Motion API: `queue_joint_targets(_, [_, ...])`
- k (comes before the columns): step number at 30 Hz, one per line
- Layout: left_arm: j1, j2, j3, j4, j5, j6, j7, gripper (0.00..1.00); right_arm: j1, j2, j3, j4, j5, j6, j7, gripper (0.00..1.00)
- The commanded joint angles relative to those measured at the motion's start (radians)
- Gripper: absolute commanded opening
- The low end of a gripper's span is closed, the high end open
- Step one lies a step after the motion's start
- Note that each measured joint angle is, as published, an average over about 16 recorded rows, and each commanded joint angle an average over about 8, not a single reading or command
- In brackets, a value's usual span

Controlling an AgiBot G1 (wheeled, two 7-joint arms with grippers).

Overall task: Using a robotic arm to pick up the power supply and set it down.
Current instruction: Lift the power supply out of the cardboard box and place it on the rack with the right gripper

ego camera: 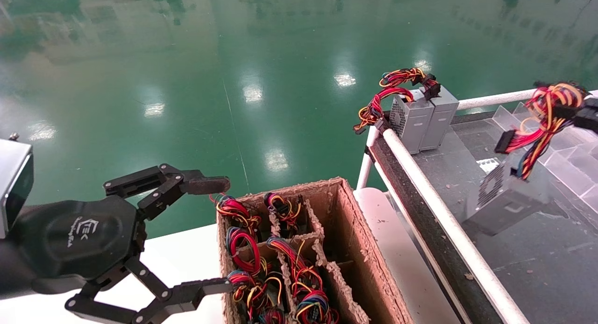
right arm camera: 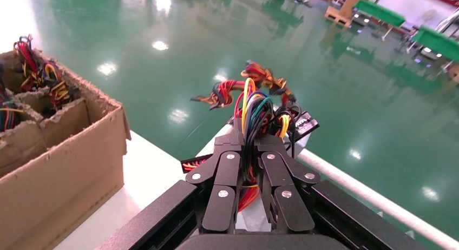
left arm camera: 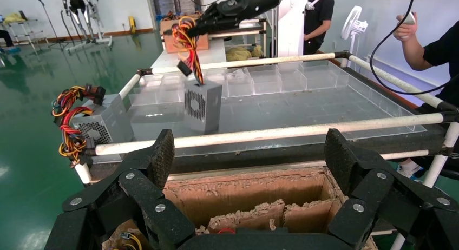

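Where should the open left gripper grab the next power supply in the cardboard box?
Probably by the wire bundle, coming straight down from above with the left gripper: in the cardboard box only the wires stick up, the bodies sitting hidden in narrow dividers. The right gripper grips wires likewise.

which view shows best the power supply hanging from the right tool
The left wrist view: the power supply shows whole, vent face forward, hanging by its wire bundle over the clear tray. The head view shows it blurred near the frame's right side. The right wrist view shows only the wires pinched in the right tool.
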Motion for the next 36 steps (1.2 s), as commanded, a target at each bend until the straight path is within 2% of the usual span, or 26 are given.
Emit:
queue_joint_targets(1, [0.0, 0.0, 0.0, 0.0, 0.0, 0.0, 0.0, 1.0, -0.004, -0.01, -0.005, -0.01, -0.002, 0.002, -0.005, 0.0])
queue_joint_targets(7, [0.0, 0.0, 0.0, 0.0, 0.0, 0.0, 0.0, 1.0, 0.011, -0.072, -0.018, -0.031, -0.018, 0.028, -0.033, 0.0])
queue_joint_targets(14, [0.0, 0.0, 0.0, 0.0, 0.0, 0.0, 0.0, 1.0, 0.049, -0.166, -0.032, -0.069, -0.043, 0.092, -0.062, 0.0])
queue_joint_targets(25, [0.0, 0.0, 0.001, 0.0, 0.0, 0.0, 0.0, 1.0, 0.123, -0.313, -0.046, -0.179, -0.072, 0.211, -0.094, 0.0])
queue_joint_targets(36, [0.0, 0.0, 0.001, 0.0, -0.001, 0.0, 0.0, 1.0, 0.165, -0.415, -0.052, -0.281, -0.087, 0.354, -0.14, 0.0])
